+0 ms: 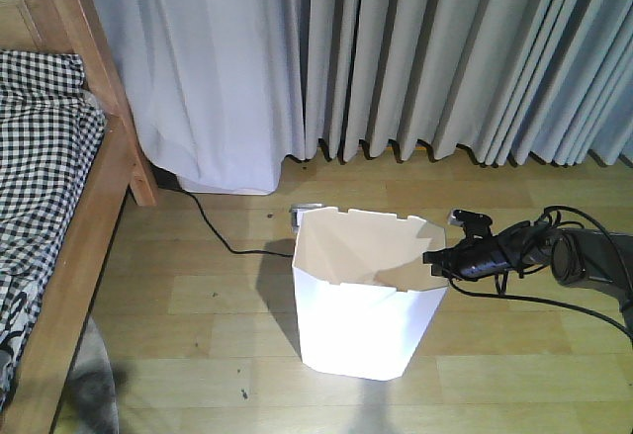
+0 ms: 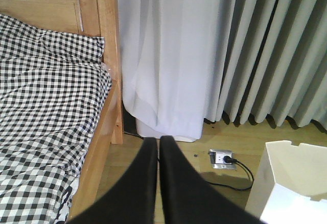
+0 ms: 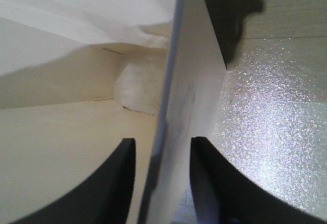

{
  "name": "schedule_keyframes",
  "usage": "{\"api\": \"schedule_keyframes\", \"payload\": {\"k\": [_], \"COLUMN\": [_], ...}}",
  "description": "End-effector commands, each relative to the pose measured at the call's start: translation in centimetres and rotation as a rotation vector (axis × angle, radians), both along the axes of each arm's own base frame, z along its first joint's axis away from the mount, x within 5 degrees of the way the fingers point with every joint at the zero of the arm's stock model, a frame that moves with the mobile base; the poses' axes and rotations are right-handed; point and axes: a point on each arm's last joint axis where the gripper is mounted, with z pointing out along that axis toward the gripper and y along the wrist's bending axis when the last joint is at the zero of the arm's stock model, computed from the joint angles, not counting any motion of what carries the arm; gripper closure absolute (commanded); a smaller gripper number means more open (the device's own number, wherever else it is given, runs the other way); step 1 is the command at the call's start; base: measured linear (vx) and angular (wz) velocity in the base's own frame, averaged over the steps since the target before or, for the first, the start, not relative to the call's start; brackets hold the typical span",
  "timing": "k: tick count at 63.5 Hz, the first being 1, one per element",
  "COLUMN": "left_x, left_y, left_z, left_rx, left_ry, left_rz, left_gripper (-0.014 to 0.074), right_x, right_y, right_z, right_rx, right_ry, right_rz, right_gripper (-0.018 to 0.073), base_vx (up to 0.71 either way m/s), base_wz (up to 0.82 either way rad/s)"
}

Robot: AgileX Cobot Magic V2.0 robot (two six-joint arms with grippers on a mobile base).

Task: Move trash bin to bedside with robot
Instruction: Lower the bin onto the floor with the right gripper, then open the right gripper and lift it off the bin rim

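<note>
The white faceted trash bin (image 1: pixel 361 325) stands upright on the wood floor, right of the bed. My right gripper (image 1: pixel 435 256) reaches in from the right at the bin's right rim. In the right wrist view this gripper (image 3: pixel 161 141) is open, one finger inside and one outside the thin bin wall (image 3: pixel 196 81), with a gap on the inner side. The bedside, a light-brown frame (image 1: pixel 84 256) under checked bedding (image 1: pixel 40 147), lies at the left. My left gripper (image 2: pixel 158 138) is shut on nothing, held high over the floor beside the bed (image 2: pixel 46 106); the bin's corner (image 2: pixel 296 183) shows at lower right.
Grey curtains (image 1: pixel 445 58) hang along the back wall. A floor socket (image 2: pixel 222 159) with a black cable (image 1: pixel 213 228) lies behind the bin. The right arm's black cables (image 1: pixel 554 305) loop on the floor. The grey blur by the bed's near corner is my left arm.
</note>
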Motion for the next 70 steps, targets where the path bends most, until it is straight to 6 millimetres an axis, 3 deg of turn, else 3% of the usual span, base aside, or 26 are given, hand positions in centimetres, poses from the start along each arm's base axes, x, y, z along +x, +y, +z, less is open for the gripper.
{"api": "schedule_keyframes", "payload": {"k": [1,15,33,49,62,70], "left_x": [0.1,0.1,0.1,0.1,0.1,0.1], "left_y": [0.0,0.0,0.0,0.0,0.0,0.0], "left_z": [0.5,0.5,0.5,0.5,0.5,0.5], "left_rx": [0.004,0.004,0.004,0.004,0.004,0.004], "left_ry": [-0.077,-0.077,-0.077,-0.077,-0.077,-0.077], "left_rz": [-0.004,-0.004,-0.004,-0.004,-0.004,-0.004], "left_gripper": [0.0603,0.0603,0.0603,0.0603,0.0603,0.0603], "right_x": [2.9,2.7,2.7,3.1,-0.1,-1.6], "right_y": [-0.3,-0.3,-0.3,-0.2,-1.1,-1.1], "right_z": [3.8,3.9,3.8,6.0,6.2,8.2], "right_rx": [0.003,0.021,0.020,0.019,-0.125,-0.148], "right_ry": [-0.090,-0.078,-0.081,-0.077,-0.059,-0.068], "right_rz": [-0.006,0.002,0.002,0.053,-0.049,-0.016], "right_gripper": [0.0208,0.0063,0.0066,0.0066,0.0066,0.0066], "base_vx": [0.00,0.00,0.00,0.00,0.00,0.00], "base_wz": [0.00,0.00,0.00,0.00,0.00,0.00]}}
